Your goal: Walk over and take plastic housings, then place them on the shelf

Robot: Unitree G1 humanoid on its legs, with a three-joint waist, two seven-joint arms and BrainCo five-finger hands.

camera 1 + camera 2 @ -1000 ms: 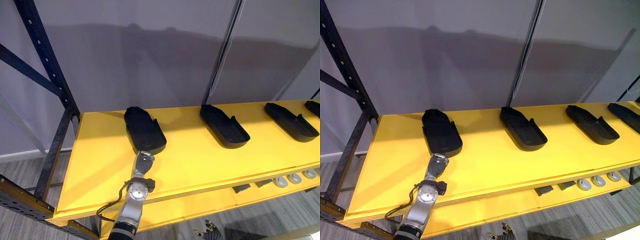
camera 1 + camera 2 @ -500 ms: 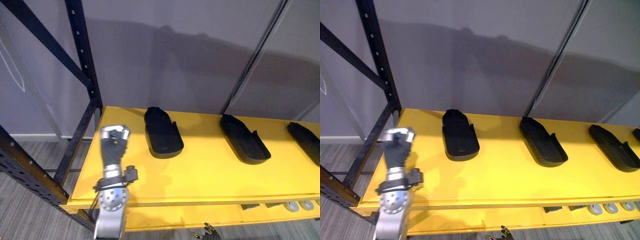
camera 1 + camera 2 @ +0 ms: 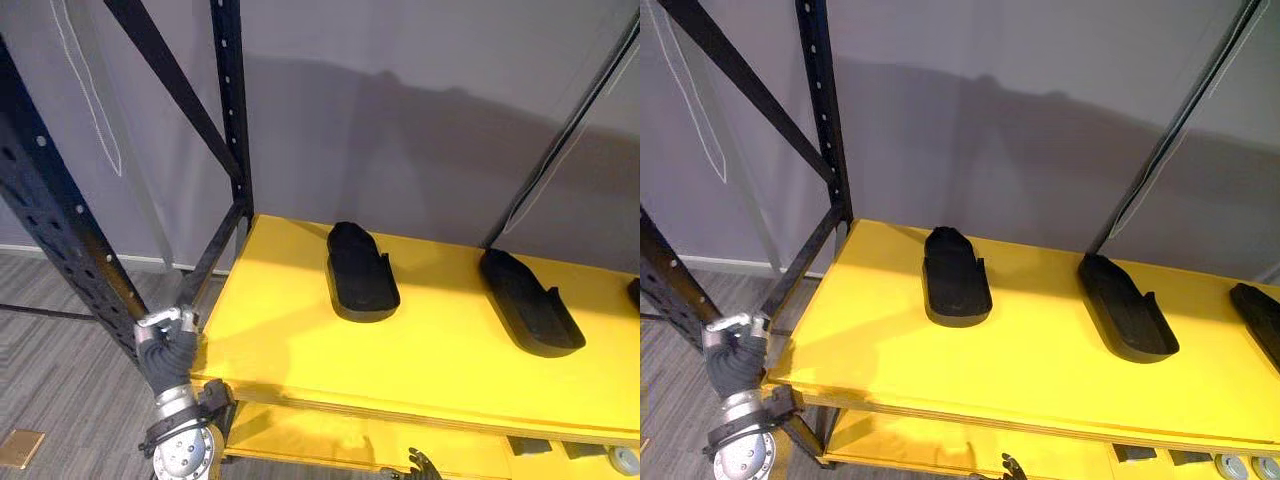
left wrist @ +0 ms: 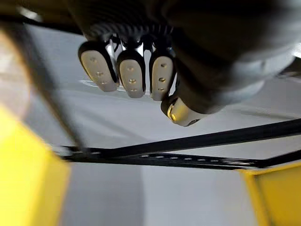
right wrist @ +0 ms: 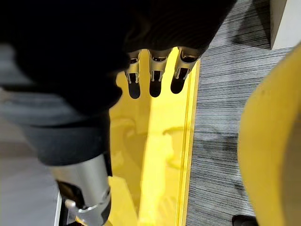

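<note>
Here left hand (image 3: 165, 345) fingers (image 4: 131, 73) curled, empty, beside black upright (image 3: 70, 240); right hand (image 5: 155, 77) fingers (image 5: 134, 84) straight (empty); housings (image 3: 360, 278) on shelf (image 3: 300, 345).

L hand (image 3: 166, 345) is sitting low at the L w/ wrist upright, fingers (image 4: 131, 70) curling in on nothing, thumb tucking close, while R hand (image 5: 141, 33) is hanging low, fingers (image 5: 155, 82) straight & relaxed, empty.

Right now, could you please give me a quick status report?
Left hand curled, empty, by yellow shelf corner; right hand open, empty. Three plastic housings lie on it. Black rack post close by left hand.
</note>
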